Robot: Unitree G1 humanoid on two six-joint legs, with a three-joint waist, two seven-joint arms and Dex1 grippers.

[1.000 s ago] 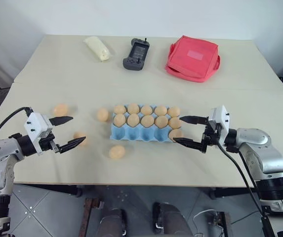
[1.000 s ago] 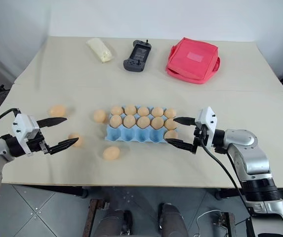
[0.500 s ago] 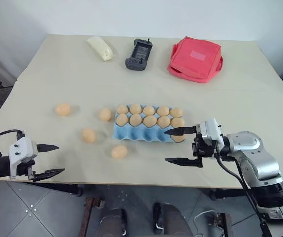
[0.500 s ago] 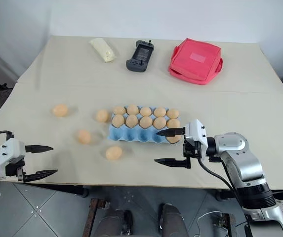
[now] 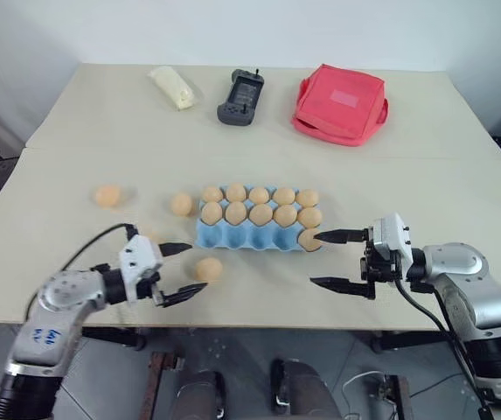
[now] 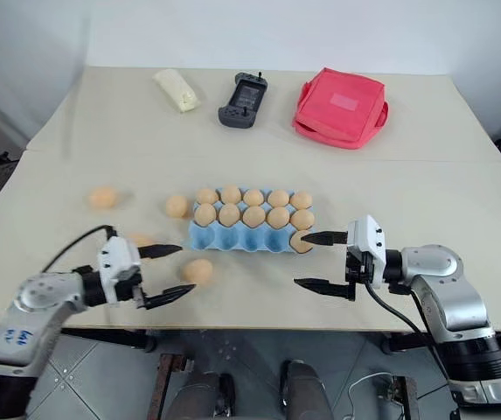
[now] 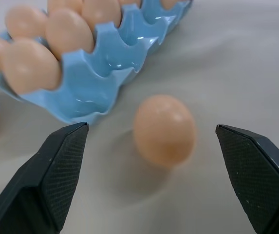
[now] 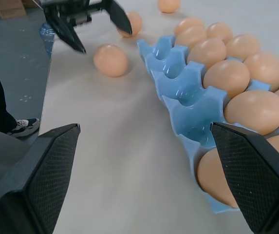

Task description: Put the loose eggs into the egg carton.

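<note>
Pale tan-orange eggs (image 5: 207,269) — light blue carton (image 5: 233,234) — red pouch (image 5: 340,103), black claw fingers (image 5: 341,234)

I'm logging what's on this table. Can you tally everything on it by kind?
loose eggs: 4
eggs in cups: 11
egg carton: 1
cream packet: 1
black handheld console: 1
red pouch: 1
Total: 19

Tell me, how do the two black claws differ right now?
The left gripper points at a loose egg lying on the table, the egg facing the gap between its fingers; the right gripper has no loose egg before it. The left sits at the near left corner of the carton, the right at the carton's right end. Both are open and empty.
</note>
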